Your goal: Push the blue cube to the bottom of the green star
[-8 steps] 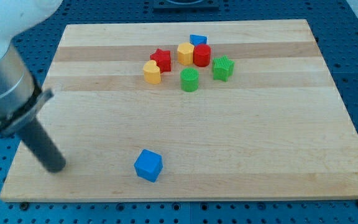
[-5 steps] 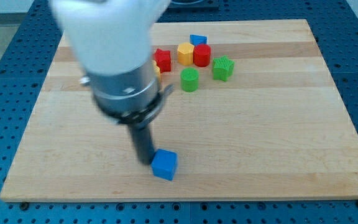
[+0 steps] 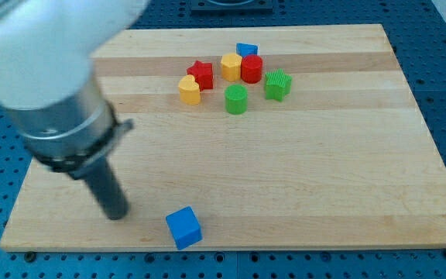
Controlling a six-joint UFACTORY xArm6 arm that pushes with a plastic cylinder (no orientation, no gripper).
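Observation:
The blue cube (image 3: 183, 227) lies near the view's bottom edge of the wooden board, left of centre. My tip (image 3: 116, 214) rests on the board to the left of the cube, a clear gap away. The green star (image 3: 278, 84) sits at the right end of a cluster of blocks near the view's top, far from the blue cube.
The cluster holds a red star (image 3: 200, 74), a yellow heart-like block (image 3: 190, 90), a yellow hexagon block (image 3: 231, 67), a red cylinder (image 3: 252, 68), a green cylinder (image 3: 237, 99) and a small blue block (image 3: 246, 49). The board's bottom edge (image 3: 231, 247) runs just below the blue cube.
My tip swept right to touch the blue cube and nudged it right, then swung back left. The cube now lies back left and slightly lower, turned a little.

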